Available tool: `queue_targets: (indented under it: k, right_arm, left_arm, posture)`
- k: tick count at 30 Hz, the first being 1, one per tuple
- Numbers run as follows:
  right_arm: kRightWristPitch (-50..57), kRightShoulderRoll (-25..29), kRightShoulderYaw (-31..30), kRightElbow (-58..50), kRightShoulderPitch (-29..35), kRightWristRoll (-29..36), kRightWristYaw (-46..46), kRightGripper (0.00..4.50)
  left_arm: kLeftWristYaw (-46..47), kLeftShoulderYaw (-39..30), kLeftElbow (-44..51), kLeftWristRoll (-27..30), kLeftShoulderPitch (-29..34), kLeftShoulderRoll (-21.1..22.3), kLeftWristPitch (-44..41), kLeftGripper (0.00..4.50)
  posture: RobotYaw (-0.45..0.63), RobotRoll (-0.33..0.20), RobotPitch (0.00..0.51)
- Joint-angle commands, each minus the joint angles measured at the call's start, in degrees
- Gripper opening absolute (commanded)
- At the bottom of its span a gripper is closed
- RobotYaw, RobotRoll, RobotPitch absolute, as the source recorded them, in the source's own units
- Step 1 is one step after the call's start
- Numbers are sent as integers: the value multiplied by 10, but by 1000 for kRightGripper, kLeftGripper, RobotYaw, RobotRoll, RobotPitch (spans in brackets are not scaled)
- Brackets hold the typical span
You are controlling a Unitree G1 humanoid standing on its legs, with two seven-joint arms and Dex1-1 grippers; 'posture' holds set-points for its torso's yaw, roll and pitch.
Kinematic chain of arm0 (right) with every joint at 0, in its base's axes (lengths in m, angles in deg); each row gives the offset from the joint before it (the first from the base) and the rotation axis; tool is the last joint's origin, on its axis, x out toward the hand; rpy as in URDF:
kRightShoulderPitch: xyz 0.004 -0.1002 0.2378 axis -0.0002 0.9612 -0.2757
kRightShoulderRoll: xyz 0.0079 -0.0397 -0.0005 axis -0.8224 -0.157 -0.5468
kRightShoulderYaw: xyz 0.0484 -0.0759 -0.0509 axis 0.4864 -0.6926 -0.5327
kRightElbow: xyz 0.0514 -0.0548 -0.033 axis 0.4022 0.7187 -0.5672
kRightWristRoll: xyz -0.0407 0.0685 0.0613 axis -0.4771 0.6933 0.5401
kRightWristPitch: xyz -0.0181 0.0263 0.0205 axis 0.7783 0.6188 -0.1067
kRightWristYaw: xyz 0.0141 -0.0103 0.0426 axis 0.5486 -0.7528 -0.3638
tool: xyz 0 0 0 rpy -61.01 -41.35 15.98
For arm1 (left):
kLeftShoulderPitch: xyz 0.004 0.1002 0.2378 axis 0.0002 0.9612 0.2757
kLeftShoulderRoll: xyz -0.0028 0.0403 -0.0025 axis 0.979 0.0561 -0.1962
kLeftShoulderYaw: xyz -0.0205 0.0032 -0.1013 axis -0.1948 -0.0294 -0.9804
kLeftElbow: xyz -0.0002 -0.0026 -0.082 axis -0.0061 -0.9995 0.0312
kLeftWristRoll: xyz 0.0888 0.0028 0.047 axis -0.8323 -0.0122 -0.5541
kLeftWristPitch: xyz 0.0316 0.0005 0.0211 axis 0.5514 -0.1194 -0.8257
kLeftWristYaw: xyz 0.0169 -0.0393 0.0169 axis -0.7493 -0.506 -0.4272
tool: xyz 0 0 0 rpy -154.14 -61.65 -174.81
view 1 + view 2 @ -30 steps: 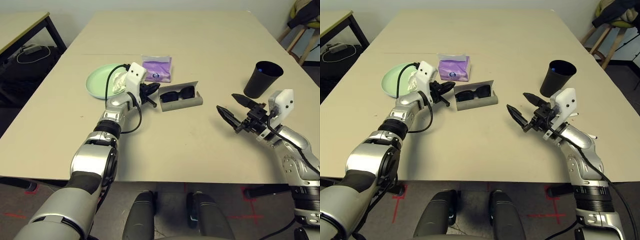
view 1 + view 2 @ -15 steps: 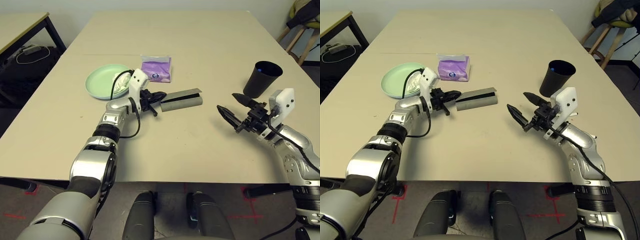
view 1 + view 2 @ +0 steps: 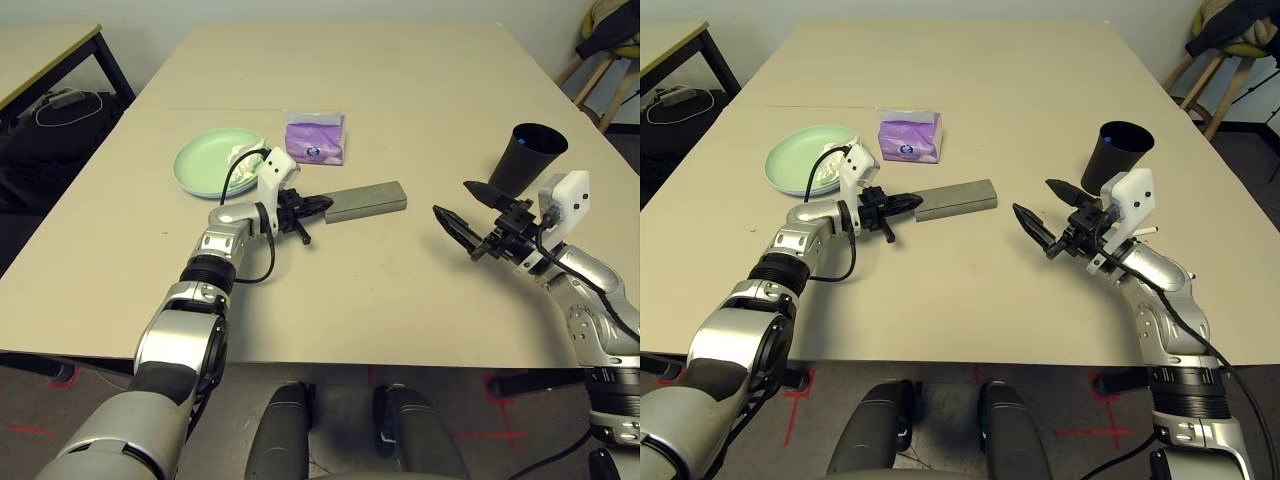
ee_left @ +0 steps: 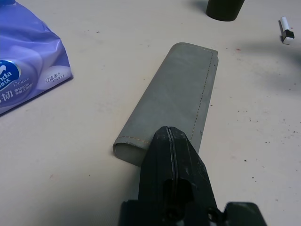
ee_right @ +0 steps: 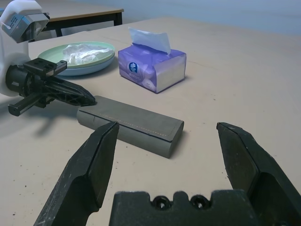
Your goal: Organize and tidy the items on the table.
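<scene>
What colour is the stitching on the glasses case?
Pale orange on the grey glasses case; the left wrist view shows it best.

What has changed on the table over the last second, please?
The glasses case, open with the sunglasses showing a second ago, is now closed; the shut left gripper pushed its lid down and rests at its end. The right gripper, tissue pack, plates and cup stayed put.

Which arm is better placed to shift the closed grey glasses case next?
Left. Its shut pincer already sits at the near end of the glasses case; the right pincer hangs open, well apart from it.
</scene>
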Motion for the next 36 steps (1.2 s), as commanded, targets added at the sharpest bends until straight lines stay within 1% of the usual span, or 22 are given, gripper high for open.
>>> queue_targets:
  k: [1, 6, 11, 12, 14, 15, 20, 21, 24, 25, 29, 36]
  right_arm:
    - [-3, 3, 3, 1, 5, 3, -1, 4500]
    - [-5, 2, 1, 10, 1, 2, -1, 4500]
    - [-8, 2, -2, 24, -10, 0, -6, 4500]
    - [-9, 2, -2, 28, -13, -1, -8, 4500]
    - [-12, 3, -4, 36, -18, -2, -11, 4500]
    - [-13, 3, -4, 40, -22, -2, -13, 4500]
    - [-23, 9, -12, 64, -38, -11, -32, 4500]
    - [-24, 10, -13, 68, -41, -13, -34, 4500]
    - [-28, 24, -25, 88, -47, -35, -44, 4500]
    - [-28, 30, -28, 96, -50, -38, -50, 4500]
    - [-30, 57, -38, 116, -63, -48, -79, 4500]
    - [-29, 117, -47, 132, -78, -56, -143, 4500]
  left_arm:
    - [-14, -1, 0, 8, 9, -2, -2, 17]
    - [-70, -28, 42, 57, 13, -4, 11, 17]
    - [-135, -16, 108, 78, 32, 8, 3, 17]
    - [-146, -11, 124, 80, 37, 11, -1, 185]
    - [-162, -2, 150, 80, 46, 15, -3, 635]
    - [-168, 2, 165, 79, 51, 17, -4, 979]
    - [-189, 31, 234, 75, 67, 32, -18, 2856]
    - [-191, 34, 242, 74, 69, 35, -21, 3294]
    - [-201, 43, 270, 81, 77, 42, -34, 4398]
    - [-205, 48, 284, 82, 83, 44, -35, 4456]
    - [-198, 51, 315, 87, 106, 48, -38, 4456]
    - [-186, 47, 318, 96, 122, 44, -15, 4456]
  posture:
    - [38, 0, 128]
    - [53, 0, 125]
    - [65, 0, 123]
    - [68, 0, 123]
    - [72, 0, 122]
    - [73, 0, 121]
    - [83, 0, 117]
    - [83, 0, 117]
    - [83, 0, 118]
    - [84, 0, 118]
    - [89, 0, 119]
    - [100, 0, 122]
